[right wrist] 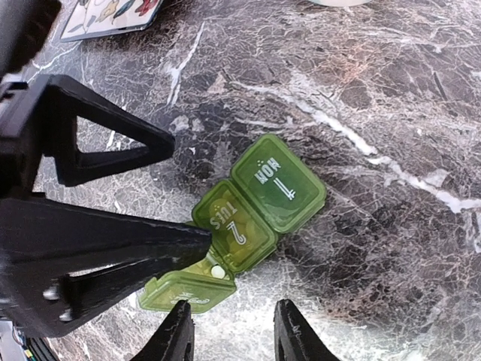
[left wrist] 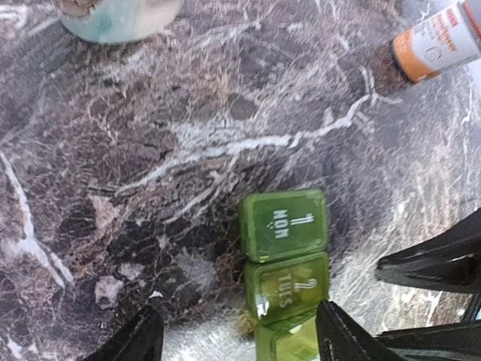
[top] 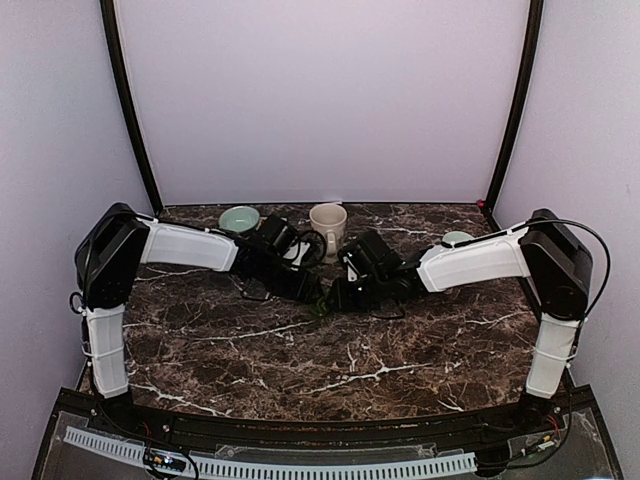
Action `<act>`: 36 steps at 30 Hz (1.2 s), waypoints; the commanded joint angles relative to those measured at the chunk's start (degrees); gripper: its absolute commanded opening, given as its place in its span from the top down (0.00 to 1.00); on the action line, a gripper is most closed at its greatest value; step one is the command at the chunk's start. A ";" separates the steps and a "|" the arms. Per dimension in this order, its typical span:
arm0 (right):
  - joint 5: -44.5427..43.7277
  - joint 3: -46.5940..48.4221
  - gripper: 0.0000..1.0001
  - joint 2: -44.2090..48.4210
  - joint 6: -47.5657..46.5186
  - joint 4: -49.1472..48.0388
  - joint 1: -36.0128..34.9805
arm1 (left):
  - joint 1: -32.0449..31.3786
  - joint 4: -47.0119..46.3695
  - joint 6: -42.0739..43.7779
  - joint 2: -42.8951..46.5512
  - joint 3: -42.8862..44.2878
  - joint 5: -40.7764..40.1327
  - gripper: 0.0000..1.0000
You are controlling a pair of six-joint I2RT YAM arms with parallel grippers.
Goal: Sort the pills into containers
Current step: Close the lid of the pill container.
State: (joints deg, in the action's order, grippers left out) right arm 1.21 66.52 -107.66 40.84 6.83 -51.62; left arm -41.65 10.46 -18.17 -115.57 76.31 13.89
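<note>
The green pill box lies on the marble table, with closed lids marked MON and TUES. Its third compartment stands with the lid flipped open, and a small white pill lies inside. My right gripper is open and empty just short of that open lid. My left gripper is open, its fingers wide on either side of the box. One left fingertip sits by the open compartment. A small tan lump lies against the box. In the top view both grippers meet over the box.
A cream mug and a pale green bowl stand at the back, with another pale bowl behind the right arm. An orange-and-white pill bottle lies on its side. A printed card lies beyond the left gripper.
</note>
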 commanded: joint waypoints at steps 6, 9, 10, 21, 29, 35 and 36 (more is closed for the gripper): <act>-0.95 0.19 0.62 0.71 0.34 -1.72 -0.68 | 0.74 -4.35 -2.23 6.23 -2.62 -2.64 0.23; -0.95 0.65 0.62 0.16 0.31 -1.77 -0.75 | 1.21 -5.10 -3.01 7.41 -4.09 -4.02 0.22; -0.95 0.89 0.62 -0.14 0.33 -1.69 -0.76 | 1.49 -5.42 -3.38 7.79 -4.67 -4.38 0.22; -0.64 4.14 0.62 -3.10 0.05 -0.63 -0.77 | 2.51 -7.08 -4.15 8.98 -9.17 -5.32 0.22; -0.82 6.61 0.62 -5.02 -0.45 1.54 -0.94 | 2.59 -8.06 -4.32 7.99 -10.88 -4.59 0.26; -0.73 8.20 0.62 -6.52 -0.45 3.20 -1.34 | 2.55 -8.74 -4.92 8.17 -12.26 -3.20 0.31; -0.77 8.31 0.62 -6.64 -0.42 3.41 -1.38 | 2.57 -8.89 -5.10 8.14 -12.51 -2.84 0.32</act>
State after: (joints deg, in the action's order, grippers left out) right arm 1.21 73.30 -113.36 40.82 9.08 -52.12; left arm -39.27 2.74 -22.52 -109.27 65.12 9.54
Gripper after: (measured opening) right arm 0.377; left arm 0.693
